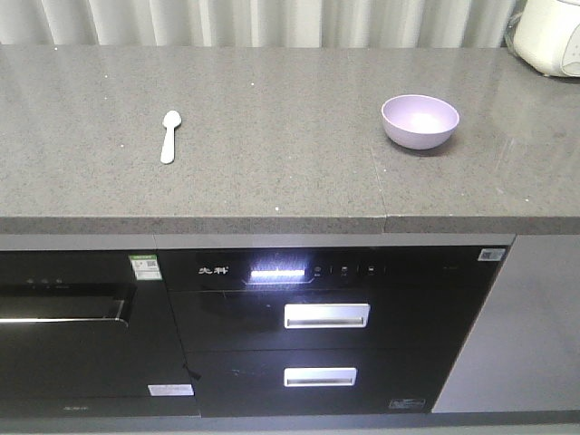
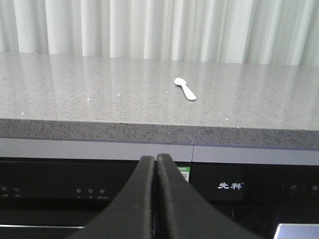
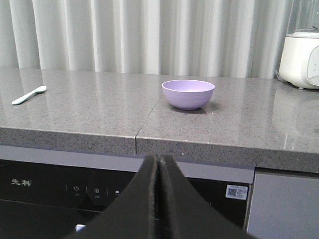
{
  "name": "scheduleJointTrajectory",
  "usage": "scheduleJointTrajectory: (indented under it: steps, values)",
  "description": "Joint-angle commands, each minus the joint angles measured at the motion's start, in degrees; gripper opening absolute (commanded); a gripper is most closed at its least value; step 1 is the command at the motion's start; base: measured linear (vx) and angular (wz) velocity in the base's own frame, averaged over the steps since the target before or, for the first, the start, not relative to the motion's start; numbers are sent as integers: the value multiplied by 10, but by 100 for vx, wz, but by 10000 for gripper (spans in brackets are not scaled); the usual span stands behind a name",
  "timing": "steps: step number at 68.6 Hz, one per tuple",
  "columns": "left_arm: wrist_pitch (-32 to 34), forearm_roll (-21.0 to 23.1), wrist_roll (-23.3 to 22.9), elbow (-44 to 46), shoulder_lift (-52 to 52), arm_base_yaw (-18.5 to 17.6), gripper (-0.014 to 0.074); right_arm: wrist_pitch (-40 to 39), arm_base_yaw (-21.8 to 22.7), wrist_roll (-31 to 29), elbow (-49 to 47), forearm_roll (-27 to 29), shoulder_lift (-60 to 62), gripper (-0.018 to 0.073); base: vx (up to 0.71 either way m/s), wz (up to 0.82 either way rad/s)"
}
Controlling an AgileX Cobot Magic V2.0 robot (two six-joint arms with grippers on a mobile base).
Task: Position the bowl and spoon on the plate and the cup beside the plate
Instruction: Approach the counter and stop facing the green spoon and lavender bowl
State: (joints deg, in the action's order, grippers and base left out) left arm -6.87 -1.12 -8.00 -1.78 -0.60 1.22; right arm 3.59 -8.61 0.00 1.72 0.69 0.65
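A lavender bowl [image 1: 420, 120] [image 3: 188, 93] stands upright and empty on the right half of the grey counter. The pale spoon [image 1: 169, 135] [image 2: 185, 88] [image 3: 29, 94] lies flat on the left half, head pointing away from the front edge. The plate and the cup are out of view. My left gripper [image 2: 156, 158] is shut with nothing in it, held higher than the counter top in front of the counter edge, above and left of the spoon. My right gripper [image 3: 159, 159] is likewise shut and empty, higher than the counter edge in front of the bowl. Neither gripper appears in the front-facing view.
A white appliance [image 1: 549, 34] [image 3: 300, 57] stands at the counter's far right back corner. A seam [image 3: 148, 115] runs across the counter [image 1: 272, 145] just left of the bowl. Black built-in appliances with handles [image 1: 326, 314] fill the cabinet front below. A pleated curtain hangs behind.
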Motion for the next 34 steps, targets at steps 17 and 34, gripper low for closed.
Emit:
scheduleJointTrajectory:
  steps: [17,34]
  values:
    - [42,0,-5,15,-8,-3,-6,-39,3,-4,4,-2,4,-10,17,-3]
    - [42,0,-5,15,-8,-3,-6,-39,3,-4,4,-2,4,-10,15,-5]
